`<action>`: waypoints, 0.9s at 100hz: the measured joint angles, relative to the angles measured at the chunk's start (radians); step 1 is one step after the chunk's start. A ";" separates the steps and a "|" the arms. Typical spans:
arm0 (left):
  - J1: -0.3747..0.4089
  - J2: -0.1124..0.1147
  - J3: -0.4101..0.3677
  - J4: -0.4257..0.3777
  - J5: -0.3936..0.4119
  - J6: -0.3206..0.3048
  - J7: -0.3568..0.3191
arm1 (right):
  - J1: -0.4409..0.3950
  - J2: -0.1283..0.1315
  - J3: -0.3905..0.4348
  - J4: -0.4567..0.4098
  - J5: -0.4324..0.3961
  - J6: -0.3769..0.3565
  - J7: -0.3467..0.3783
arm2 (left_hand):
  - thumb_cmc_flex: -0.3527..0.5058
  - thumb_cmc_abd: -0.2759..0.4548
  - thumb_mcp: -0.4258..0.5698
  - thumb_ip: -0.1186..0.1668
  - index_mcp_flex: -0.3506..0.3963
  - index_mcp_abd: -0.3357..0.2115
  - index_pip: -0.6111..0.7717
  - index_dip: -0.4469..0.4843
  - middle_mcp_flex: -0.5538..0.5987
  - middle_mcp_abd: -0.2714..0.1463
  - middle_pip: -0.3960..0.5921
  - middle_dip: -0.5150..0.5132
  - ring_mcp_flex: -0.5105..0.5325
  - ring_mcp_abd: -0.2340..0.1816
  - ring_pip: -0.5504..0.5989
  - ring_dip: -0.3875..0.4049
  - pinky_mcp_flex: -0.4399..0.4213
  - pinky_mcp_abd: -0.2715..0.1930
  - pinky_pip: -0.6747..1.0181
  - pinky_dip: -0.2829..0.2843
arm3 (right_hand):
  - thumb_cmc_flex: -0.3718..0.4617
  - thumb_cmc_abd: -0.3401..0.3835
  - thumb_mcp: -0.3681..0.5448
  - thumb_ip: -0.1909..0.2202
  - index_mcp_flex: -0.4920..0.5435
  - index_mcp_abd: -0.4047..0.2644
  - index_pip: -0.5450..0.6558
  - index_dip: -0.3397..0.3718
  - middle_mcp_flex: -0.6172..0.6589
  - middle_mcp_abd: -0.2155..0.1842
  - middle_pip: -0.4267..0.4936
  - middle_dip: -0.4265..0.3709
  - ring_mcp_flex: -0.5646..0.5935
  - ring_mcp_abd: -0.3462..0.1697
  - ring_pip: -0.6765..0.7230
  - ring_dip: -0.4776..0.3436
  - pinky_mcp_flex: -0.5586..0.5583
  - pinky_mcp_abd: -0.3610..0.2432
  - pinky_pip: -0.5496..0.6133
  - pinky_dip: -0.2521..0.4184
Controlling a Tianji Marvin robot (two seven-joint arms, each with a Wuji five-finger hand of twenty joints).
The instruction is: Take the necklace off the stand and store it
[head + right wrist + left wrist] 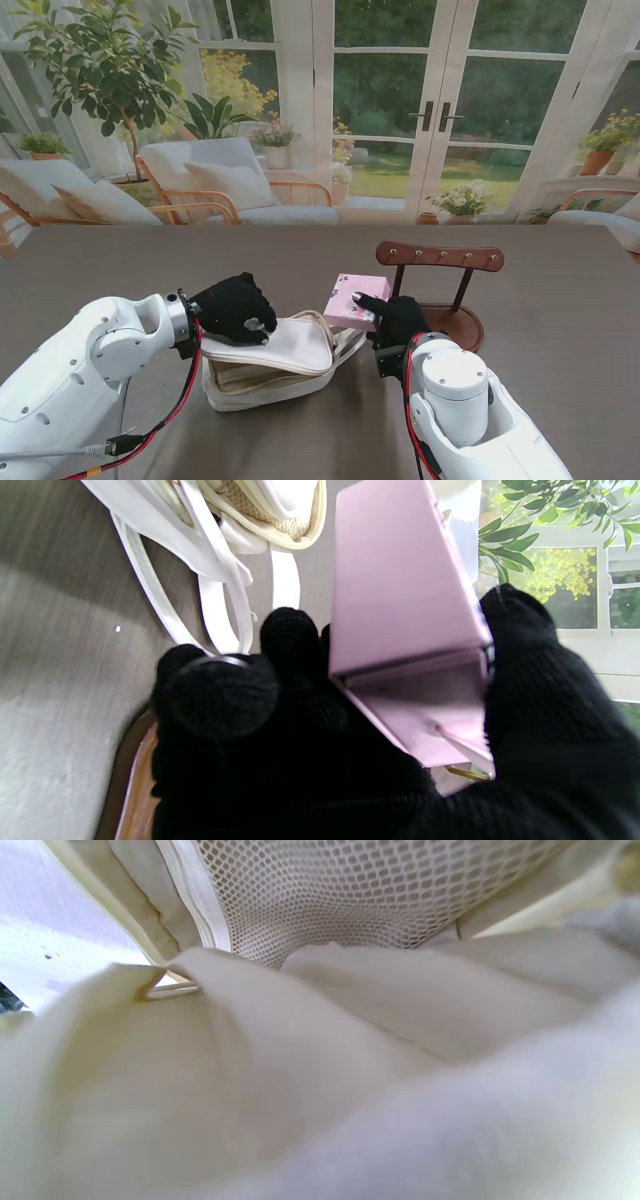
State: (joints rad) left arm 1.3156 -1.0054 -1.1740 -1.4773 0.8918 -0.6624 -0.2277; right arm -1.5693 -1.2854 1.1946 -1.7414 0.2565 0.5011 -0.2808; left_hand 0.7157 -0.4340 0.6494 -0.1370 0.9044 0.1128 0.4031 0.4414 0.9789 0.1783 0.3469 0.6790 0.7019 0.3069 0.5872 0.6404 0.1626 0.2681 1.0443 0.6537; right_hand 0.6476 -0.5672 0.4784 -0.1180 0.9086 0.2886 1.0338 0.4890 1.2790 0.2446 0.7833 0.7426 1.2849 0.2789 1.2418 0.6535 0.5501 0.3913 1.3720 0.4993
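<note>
My right hand (397,318) is shut on a pink box (355,300), holding it above the table between the cream bag (275,360) and the wooden stand (440,256). In the right wrist view the black fingers (295,635) clamp the pink box (400,605) from both sides. A thin gold piece (467,774) shows at the box's near edge. My left hand (235,308) is opening at the bag's upper flap, letting it go. The left wrist view is filled by the bag's cream cloth (320,1050) and mesh lining (350,895). The stand's bar is bare; no necklace hangs there.
The stand's round brown base (462,325) lies just right of my right hand. White bag straps (210,595) trail on the dark table (560,380). Chairs, plants and glass doors stand beyond the table's far edge.
</note>
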 measured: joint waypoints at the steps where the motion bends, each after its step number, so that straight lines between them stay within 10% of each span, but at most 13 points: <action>1: 0.002 0.000 -0.002 -0.002 0.001 0.000 -0.001 | 0.000 0.000 0.000 0.000 0.000 0.000 0.000 | -0.016 0.000 0.009 0.000 0.001 0.000 0.001 0.004 0.000 0.000 -0.002 -0.002 0.000 0.000 -0.004 -0.001 0.000 0.000 0.000 0.000 | 0.000 0.000 0.000 0.000 0.000 0.000 0.000 0.000 0.000 0.000 0.000 0.000 0.000 0.000 0.000 0.000 0.000 0.000 0.000 0.000; 23: 0.024 0.002 -0.021 -0.012 0.015 0.014 -0.015 | 0.001 0.000 -0.004 0.000 0.000 -0.001 0.000 | -0.238 0.020 0.113 0.002 0.032 0.002 -0.043 0.039 -0.015 0.008 -0.052 -0.069 -0.013 -0.001 -0.109 -0.062 -0.018 0.005 -0.099 -0.035 | 0.000 0.000 0.000 0.000 0.000 0.000 0.000 0.000 0.000 0.000 0.000 0.000 0.000 0.000 0.000 0.000 0.000 0.000 0.000 0.000; 56: 0.059 0.039 -0.058 -0.106 0.039 0.009 -0.247 | 0.002 0.000 -0.004 0.000 -0.001 0.003 0.000 | -0.228 -0.011 0.009 0.003 -0.361 0.117 -0.328 -0.199 -0.420 0.051 -0.273 -0.394 -0.375 -0.072 -0.457 -0.324 -0.130 -0.022 -0.710 -0.273 | 0.000 0.000 0.000 0.000 0.000 0.000 0.000 0.000 0.000 0.000 0.000 0.000 0.000 0.000 0.000 0.000 0.000 0.000 0.000 0.000; 90: 0.121 0.036 -0.091 -0.132 0.043 0.011 -0.138 | 0.003 0.000 -0.004 0.000 -0.001 0.004 0.002 | -0.228 0.024 -0.075 0.003 -0.349 0.128 -0.303 -0.212 -0.395 0.063 -0.248 -0.395 -0.359 -0.028 -0.444 -0.316 -0.038 -0.016 -0.833 -0.185 | 0.000 0.000 0.000 0.000 0.000 0.000 0.000 0.000 0.000 0.000 0.000 0.000 0.000 0.000 0.000 0.000 0.000 0.000 0.000 0.000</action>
State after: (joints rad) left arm 1.4368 -0.9692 -1.2648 -1.6094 0.9347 -0.6509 -0.3653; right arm -1.5661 -1.2855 1.1905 -1.7417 0.2552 0.5054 -0.2784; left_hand 0.4880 -0.4099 0.5745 -0.1340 0.5552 0.2407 0.0998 0.2296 0.5842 0.2410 0.0993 0.2839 0.3429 0.2786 0.1437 0.3247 0.1243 0.2516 0.2110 0.4691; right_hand 0.6477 -0.5672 0.4783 -0.1180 0.9085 0.2888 1.0337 0.4891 1.2790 0.2448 0.7833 0.7426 1.2850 0.2792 1.2419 0.6535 0.5501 0.3913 1.3720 0.4993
